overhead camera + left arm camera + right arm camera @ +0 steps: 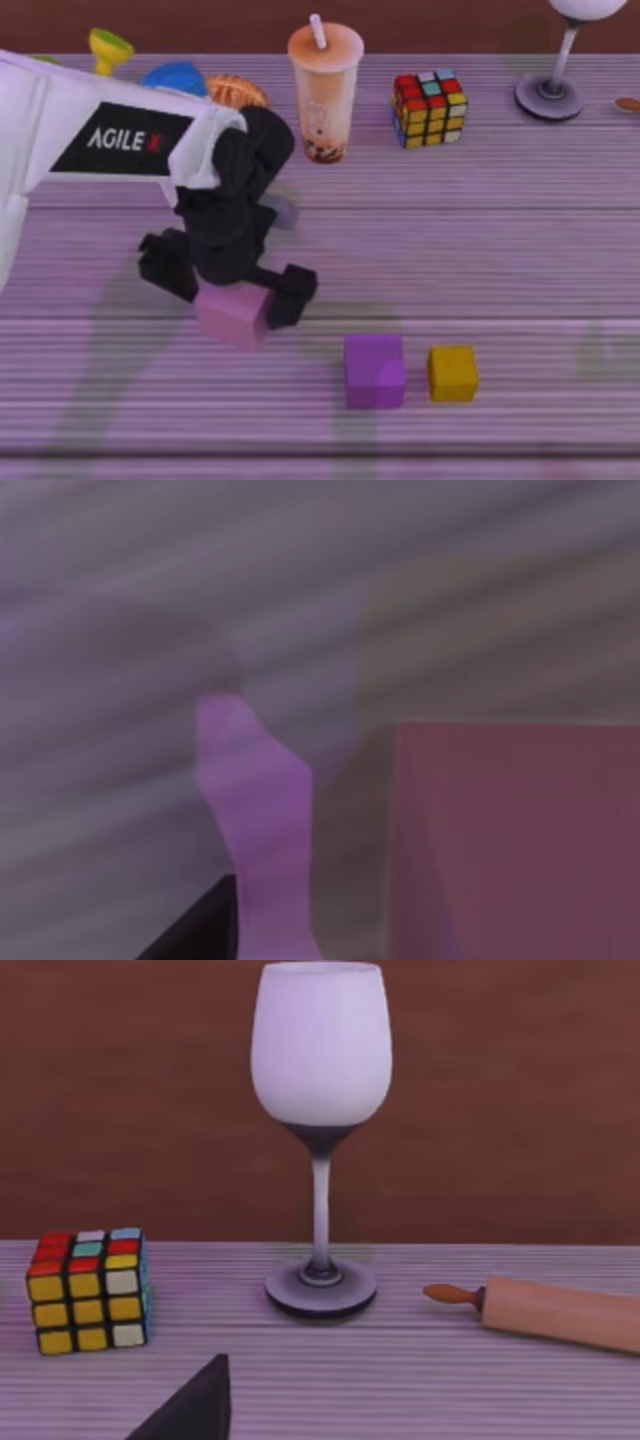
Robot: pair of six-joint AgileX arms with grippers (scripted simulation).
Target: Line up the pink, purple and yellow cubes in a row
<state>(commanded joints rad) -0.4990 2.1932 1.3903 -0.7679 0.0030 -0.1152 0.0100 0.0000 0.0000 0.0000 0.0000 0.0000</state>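
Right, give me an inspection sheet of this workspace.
Surface: purple striped table.
Job's things: large pale pink cube under the left gripper; violet cube and small mustard-yellow cube side by side, apart.
Clutter: multicoloured puzzle cube, bubble tea cup, wine glass, wooden rolling pin, bread, blue and yellow items at back left.
Grippers: left fingers straddle the pink cube; right arm out of top view.
Cables: nothing seen.
Surroundings: brown wall.
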